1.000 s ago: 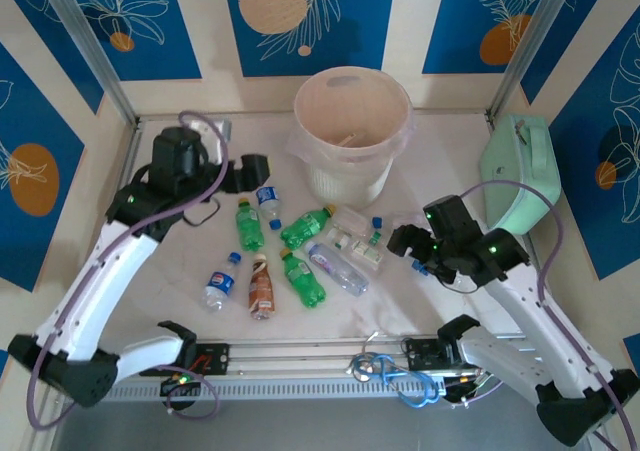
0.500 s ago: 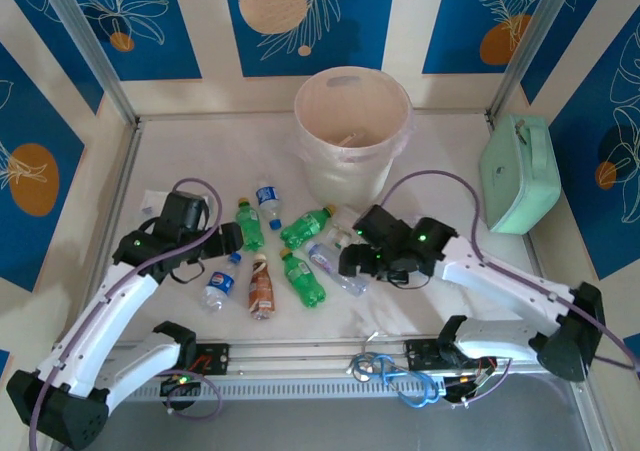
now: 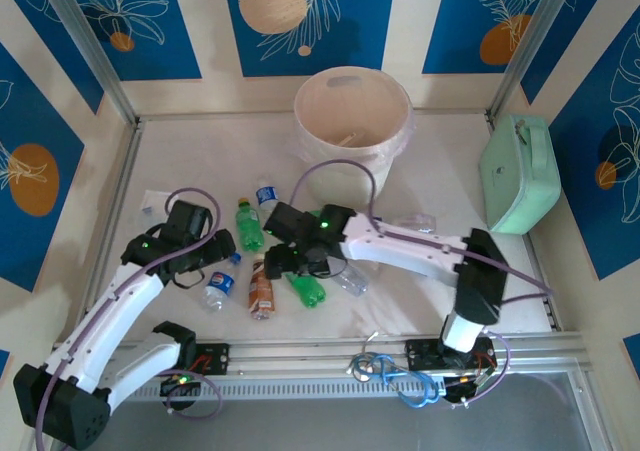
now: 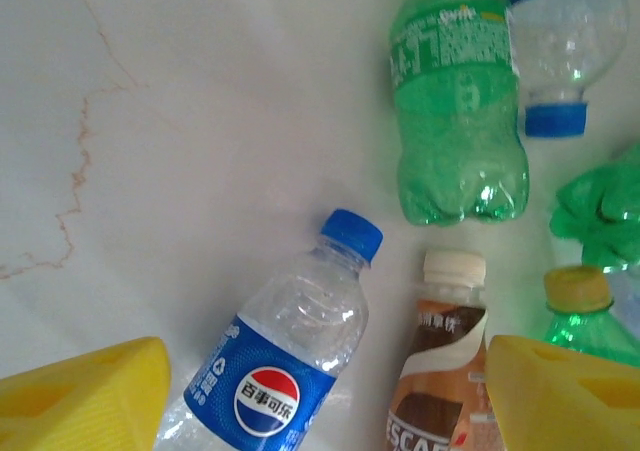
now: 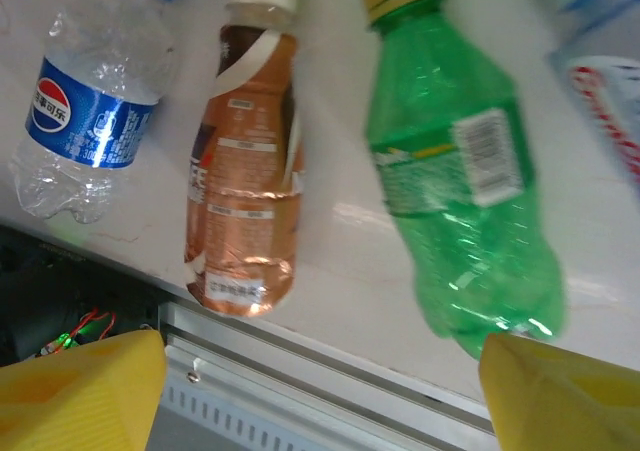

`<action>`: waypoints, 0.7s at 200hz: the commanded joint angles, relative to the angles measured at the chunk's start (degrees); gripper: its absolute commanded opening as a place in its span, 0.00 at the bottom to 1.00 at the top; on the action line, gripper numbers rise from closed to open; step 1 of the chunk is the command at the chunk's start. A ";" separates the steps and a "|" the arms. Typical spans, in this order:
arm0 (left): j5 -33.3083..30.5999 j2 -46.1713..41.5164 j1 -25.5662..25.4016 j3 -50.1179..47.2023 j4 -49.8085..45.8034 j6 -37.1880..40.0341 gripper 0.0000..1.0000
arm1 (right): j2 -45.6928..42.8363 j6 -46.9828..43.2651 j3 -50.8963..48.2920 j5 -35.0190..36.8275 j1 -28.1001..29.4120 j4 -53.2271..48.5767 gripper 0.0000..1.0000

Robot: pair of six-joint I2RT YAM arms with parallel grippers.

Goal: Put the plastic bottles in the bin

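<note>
Several plastic bottles lie on the white table in front of the bin (image 3: pixel 350 121). My left gripper (image 4: pixel 320 411) is open above a clear Pepsi bottle (image 4: pixel 290 361) and a brown coffee bottle (image 4: pixel 440 371), with one yellow finger on each side and nothing held. Beyond them lie a green bottle (image 4: pixel 460 121) and a clear blue-capped bottle (image 4: pixel 560 41). My right gripper (image 5: pixel 320 396) is open and empty over the bottles, with the brown bottle (image 5: pixel 245 171) and a green bottle (image 5: pixel 460 181) just ahead. From above, the left gripper (image 3: pixel 218 248) and right gripper (image 3: pixel 272 243) are close together.
A mint-green case (image 3: pixel 518 171) stands at the right wall. The right arm (image 3: pixel 400 243) stretches across the table from the right. A metal rail (image 5: pixel 300 371) with cables runs along the front edge. A crumpled clear plastic piece (image 3: pixel 415 221) lies right of the bottles.
The right arm swept left from the right side to the bottle cluster. The left arm pulled back and down to above the Pepsi bottle. Both jaws narrowed slightly.
</note>
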 commanded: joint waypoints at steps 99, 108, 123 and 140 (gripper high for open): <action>5.30 -1.88 8.64 -3.70 1.75 -6.18 0.78 | 23.21 -6.34 19.35 -7.07 4.68 -10.30 0.87; 6.32 -1.97 9.31 -4.17 2.26 -6.45 0.77 | 24.26 -6.65 20.19 -7.36 4.62 -10.38 0.87; 7.43 -1.96 9.92 -4.58 2.92 -6.73 0.77 | 25.92 -7.18 21.89 -7.30 4.71 -10.80 0.87; 7.64 -1.89 10.14 -4.65 3.20 -6.87 0.76 | 27.48 -7.32 23.96 -6.90 4.56 -11.43 0.88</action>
